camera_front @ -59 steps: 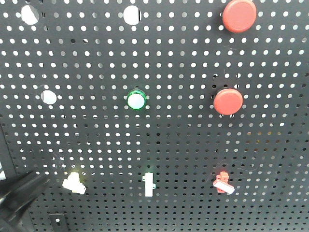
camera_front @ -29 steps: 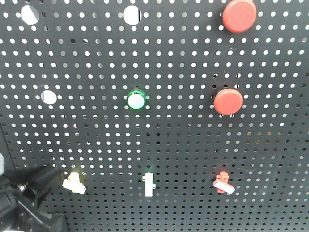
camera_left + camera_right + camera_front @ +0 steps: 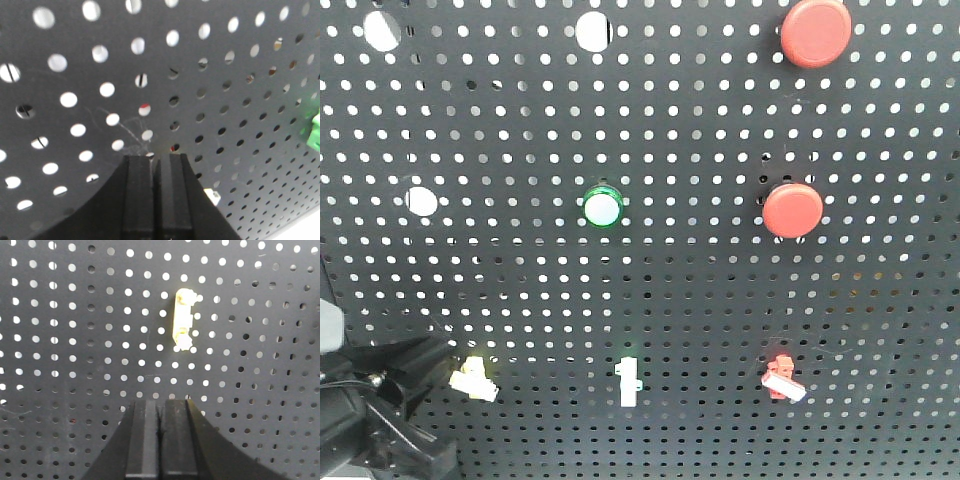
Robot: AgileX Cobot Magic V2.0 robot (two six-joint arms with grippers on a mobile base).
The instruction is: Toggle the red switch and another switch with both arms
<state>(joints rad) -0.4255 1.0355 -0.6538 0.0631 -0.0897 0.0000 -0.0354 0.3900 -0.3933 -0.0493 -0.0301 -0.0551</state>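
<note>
The small red switch (image 3: 780, 376) sits low on the right of the black pegboard (image 3: 700, 290), its white-tipped lever slanting down to the right. No gripper is near it. The cream switch (image 3: 472, 378) sits low on the left. My left gripper (image 3: 432, 354) is shut and empty, with its tip just left of that switch. In the left wrist view the shut left gripper (image 3: 154, 158) is close to the board, and a corner of the cream switch (image 3: 212, 196) shows to its right. My right gripper (image 3: 160, 403), also shut and empty, faces the board below a pale upright toggle (image 3: 182, 320).
A white upright bar toggle (image 3: 628, 382) stands between the two switches. Above are a green-rimmed button (image 3: 603, 206) and two large round red buttons (image 3: 792, 209) (image 3: 815, 32). A green part (image 3: 315, 132) shows at the left wrist view's right edge.
My left gripper has moved slightly right at the bottom left, ending just left of the cream switch. The switches' levers look unchanged.
</note>
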